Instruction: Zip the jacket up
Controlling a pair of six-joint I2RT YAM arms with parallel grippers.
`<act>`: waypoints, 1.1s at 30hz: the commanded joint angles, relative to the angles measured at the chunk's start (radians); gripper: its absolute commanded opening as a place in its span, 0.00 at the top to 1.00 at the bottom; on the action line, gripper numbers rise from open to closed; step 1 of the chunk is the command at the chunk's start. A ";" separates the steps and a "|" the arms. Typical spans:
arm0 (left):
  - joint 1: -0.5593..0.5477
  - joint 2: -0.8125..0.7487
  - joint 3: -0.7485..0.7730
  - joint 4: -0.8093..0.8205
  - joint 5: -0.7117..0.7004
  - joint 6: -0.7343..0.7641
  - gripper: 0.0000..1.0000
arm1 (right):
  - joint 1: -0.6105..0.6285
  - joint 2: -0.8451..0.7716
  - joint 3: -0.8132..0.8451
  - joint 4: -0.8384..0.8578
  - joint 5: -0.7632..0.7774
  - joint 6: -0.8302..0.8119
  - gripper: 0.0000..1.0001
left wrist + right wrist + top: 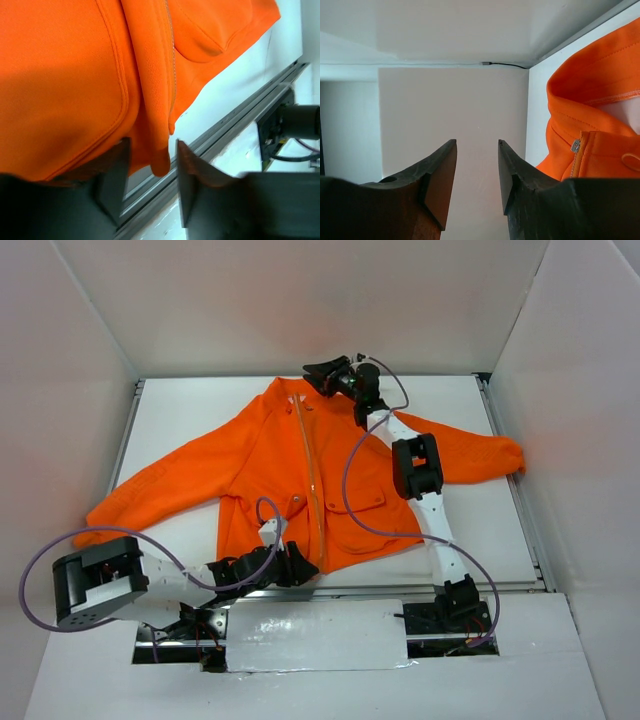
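- Across the middle of the white table, the orange jacket lies flat, front side up, collar toward the far wall and hem toward the arm bases.
- The sleeves are spread out to either side, one reaching each side of the table.
- The zipper runs down the middle of the front. In the right wrist view its pull sits high, just under the collar.
- A flap pocket lies to one side of the zipper line, near the hem.
- The left gripper is at the hem, at the bottom end of the zipper.
- In the left wrist view the left gripper has its fingers apart. The bottom corner of the front edge hangs down into the gap and is not pinched.
- One finger sits close against the cloth; I cannot tell whether it touches.
- Beyond the hem runs a grey metal rail along the table edge.
- The right gripper is just past the collar, at the far end of the table.
- In the right wrist view the right gripper is spread with nothing between its fingers. The collar lies off to one side, clear of them.
- The right arm reaches out over the sleeve on that side.
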 commanded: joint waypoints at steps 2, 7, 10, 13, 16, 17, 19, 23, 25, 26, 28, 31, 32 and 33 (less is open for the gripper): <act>-0.007 -0.072 0.006 -0.076 -0.033 -0.014 0.34 | -0.013 -0.116 -0.021 0.046 -0.021 -0.043 0.53; -0.007 -0.230 0.059 -0.311 -0.077 -0.002 0.02 | -0.036 -0.336 -0.194 -0.006 -0.076 -0.136 0.37; -0.007 -0.351 0.125 -0.534 -0.138 0.005 0.01 | -0.037 -0.522 -0.343 -0.135 -0.096 -0.282 0.17; 0.008 -0.450 0.231 -0.831 -0.247 -0.007 0.01 | -0.028 -0.741 -0.510 -0.334 -0.041 -0.470 0.04; 0.100 -0.487 0.361 -1.013 -0.290 0.022 0.01 | 0.004 -0.977 -0.670 -0.530 0.121 -0.696 0.00; 0.167 -0.494 0.428 -1.100 -0.293 0.042 0.01 | 0.015 -1.033 -0.702 -0.640 0.174 -0.755 0.00; 0.244 -0.501 0.498 -1.185 -0.315 0.093 0.01 | 0.039 -1.196 -0.808 -0.719 0.305 -0.881 0.00; 0.525 -0.504 0.702 -1.323 -0.287 0.247 0.01 | 0.079 -1.484 -1.017 -0.885 0.481 -0.986 0.00; 0.629 -0.490 0.795 -1.369 -0.245 0.294 0.01 | 0.082 -1.650 -1.125 -0.936 0.521 -0.989 0.00; 0.725 -0.476 0.820 -1.384 -0.226 0.336 0.01 | 0.081 -1.709 -1.158 -0.987 0.560 -0.995 0.00; 0.811 -0.467 0.869 -1.418 -0.163 0.367 0.01 | 0.081 -1.872 -1.230 -1.038 0.597 -0.995 0.00; 0.921 -0.478 0.905 -1.472 -0.178 0.413 0.01 | 0.081 -2.056 -1.261 -1.184 0.648 -1.011 0.00; 0.934 -0.499 0.905 -1.479 -0.204 0.435 0.01 | 0.081 -2.096 -1.259 -1.212 0.669 -1.021 0.00; 0.938 -0.511 0.905 -1.499 -0.235 0.446 0.01 | 0.081 -2.159 -1.247 -1.238 0.673 -1.034 0.00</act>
